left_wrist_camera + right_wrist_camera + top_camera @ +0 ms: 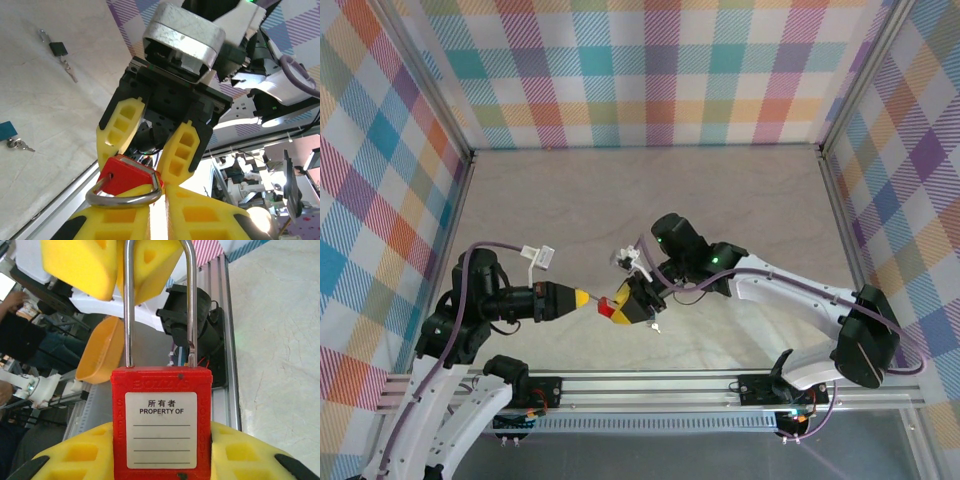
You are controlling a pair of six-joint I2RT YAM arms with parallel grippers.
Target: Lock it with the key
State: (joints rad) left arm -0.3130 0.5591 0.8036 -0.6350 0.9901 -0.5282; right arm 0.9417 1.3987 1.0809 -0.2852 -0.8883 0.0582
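Logged the rail (650, 385) along the near edge, with both arm bases on it. Just past it, found the padlock (167, 425) held up off the worktop (740, 210) between the two arms. Saw it gripped by the right jaws across its red body, label toward the right wrist camera, shackle (129, 305) pointing at the left arm. Read this as a brace: body kept steady so the other arm can work on it. Found the left jaws standing nearly together at the shackle's bend, with yellow left fingers (75, 265) either side of one leg. Took it for a pinch on the steel, though could not confirm contact. Saw both shackle legs entering the body; could not tell locked from merely pushed in. Could not see the keyhole end. Farther out, flat on the worktop and apart from the padlock, spotted a black-tagged key (59, 49) and a blue-tagged key (10, 134). Judged fetching a key the step outstanding, with neither pair of jaws free for it.
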